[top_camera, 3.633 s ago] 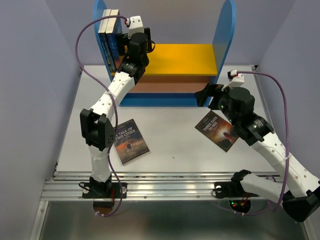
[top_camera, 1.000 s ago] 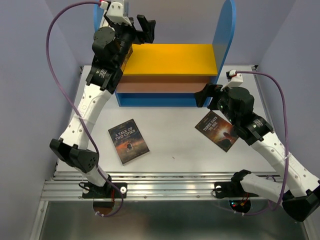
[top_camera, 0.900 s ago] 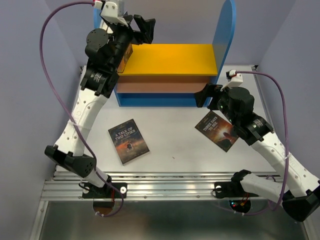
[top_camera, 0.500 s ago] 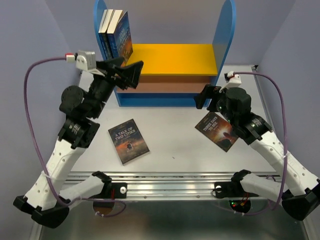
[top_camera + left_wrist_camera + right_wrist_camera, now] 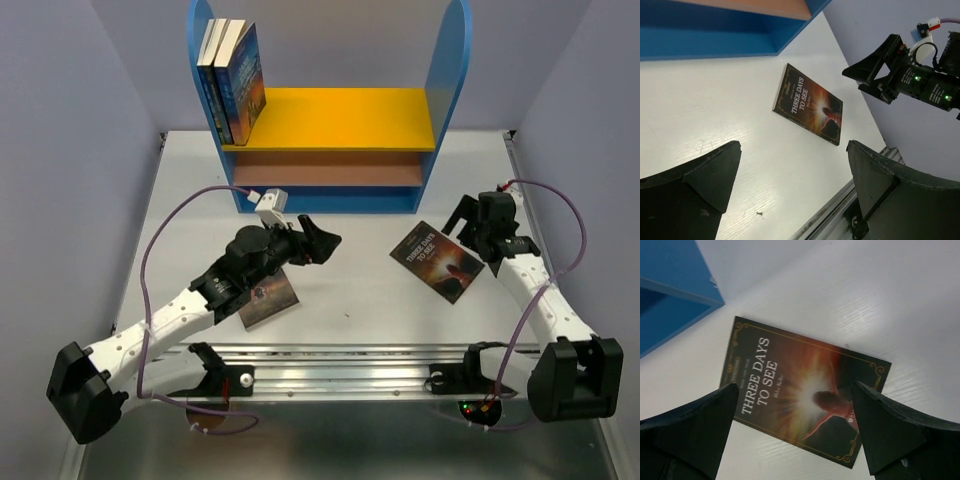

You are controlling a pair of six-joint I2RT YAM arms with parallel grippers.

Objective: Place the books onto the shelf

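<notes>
While left pincer (image 5: 322,243), right pincer (image 5: 460,216) gape empty, dark orange-glow book (image 5: 438,261) lies flat, white title up.

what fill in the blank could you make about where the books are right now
On the shelf, the upright books stand at the ____ end.
The flat book nearest the right gripper is titled Three Days to ____.
The left gripper is ____ and holds nothing.
Missing words: left; See; open.
</notes>
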